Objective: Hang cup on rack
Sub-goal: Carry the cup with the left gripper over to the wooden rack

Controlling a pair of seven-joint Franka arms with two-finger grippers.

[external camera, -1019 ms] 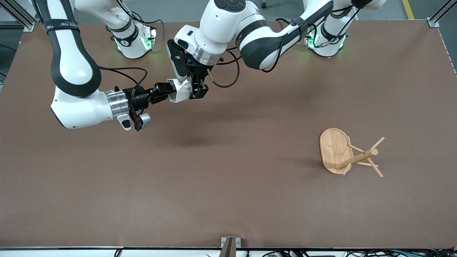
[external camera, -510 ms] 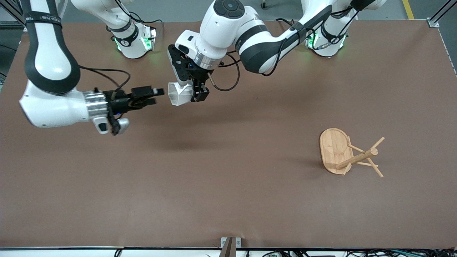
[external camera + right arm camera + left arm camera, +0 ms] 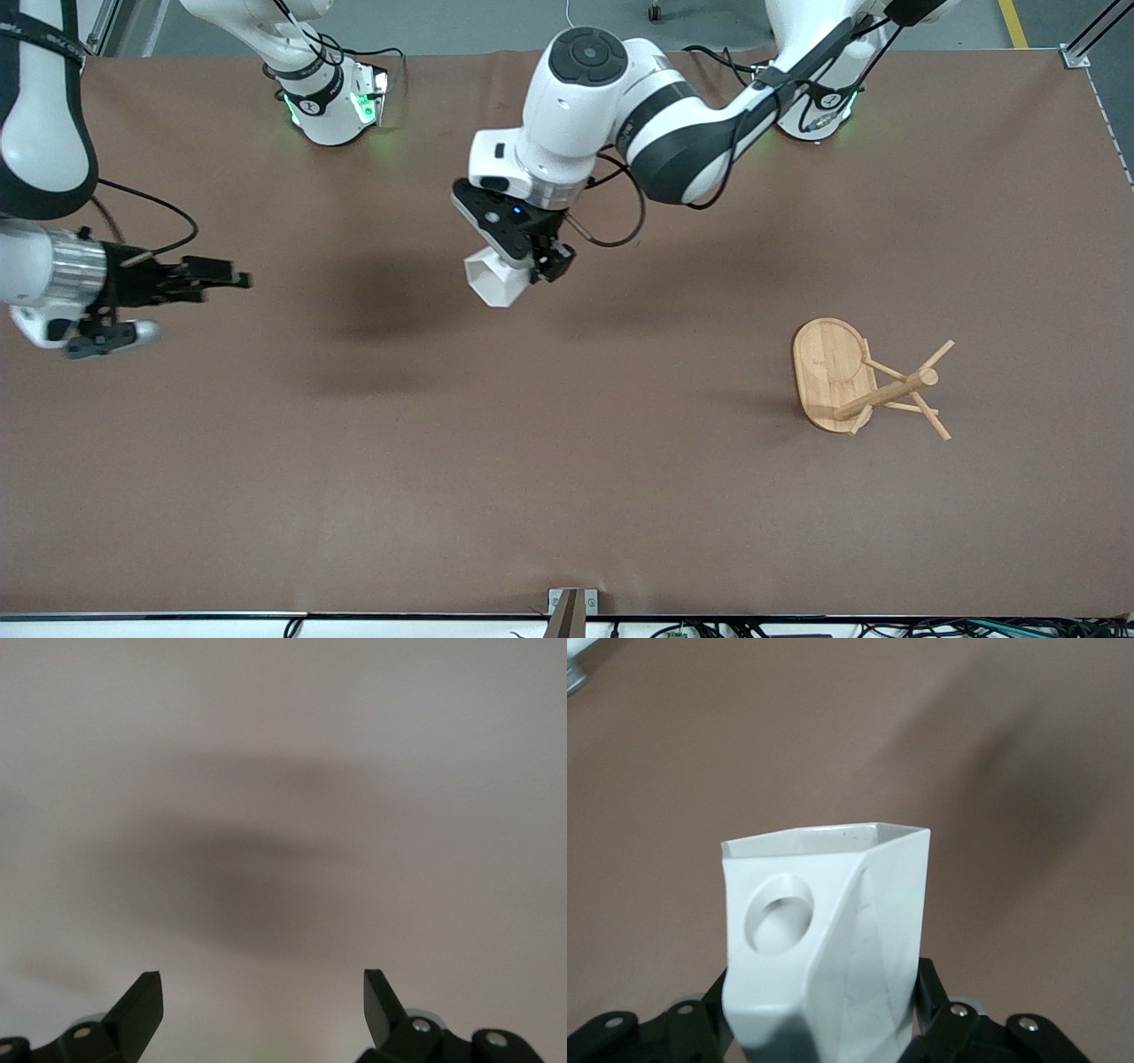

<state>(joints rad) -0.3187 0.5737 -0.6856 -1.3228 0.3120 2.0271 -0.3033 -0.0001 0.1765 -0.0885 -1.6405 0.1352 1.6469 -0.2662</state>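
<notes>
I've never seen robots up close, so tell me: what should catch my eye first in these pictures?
First, the white cup, held up over the middle of the table by the left gripper, its jaws shut on it. Next, the bamboo rack, which stands toward the left arm's end of the table with its pegs bare. The right gripper hangs over its own end of the table, jaws open and holding nothing.

The right hand (image 3: 239, 280) has let go of the cup (image 3: 493, 281) and pulled back toward its end of the desk, fingers spread. The left hand (image 3: 542, 262) now carries the cup alone toward mid-desk.
</notes>
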